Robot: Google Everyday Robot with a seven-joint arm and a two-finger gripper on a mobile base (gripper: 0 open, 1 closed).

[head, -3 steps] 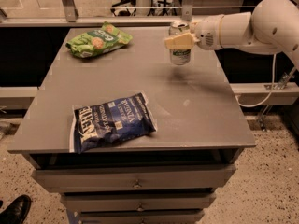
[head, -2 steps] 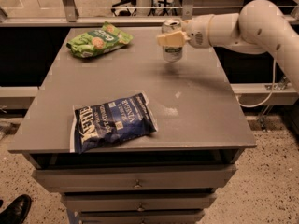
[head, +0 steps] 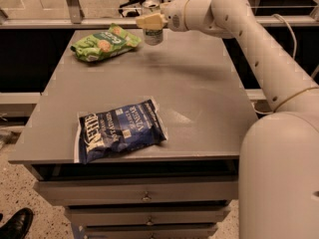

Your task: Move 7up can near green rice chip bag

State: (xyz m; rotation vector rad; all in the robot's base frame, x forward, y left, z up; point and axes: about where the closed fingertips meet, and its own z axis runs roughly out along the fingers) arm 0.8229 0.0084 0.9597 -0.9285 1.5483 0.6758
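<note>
Just the one camera view to go on. Seems close to the end of the carry: gripper (head: 148,22) clamped sideways around the can (head: 154,37), out by the far edge of the table (head: 199,93). No contact between can base and tabletop yet, still hanging above.

Green bag (head: 105,42) lying just beside the gripper, toward the left of the view and a touch nearer the camera, apart from the can by a small gap. Blue bag (head: 121,130) well away from the gripper, back toward the camera, so no worry there.

For finishing well: keep the can upright, ease straight down to a flat seat, and only then open up. Wouldn't push any further toward the bag, probably near enough already, and nudging that crinkly thing would just shove it away. Worth watching the far edge too, not much table behind the can. After letting go, back out along the fingers' own line and not sideways, otherwise likely to tip a light can
</note>
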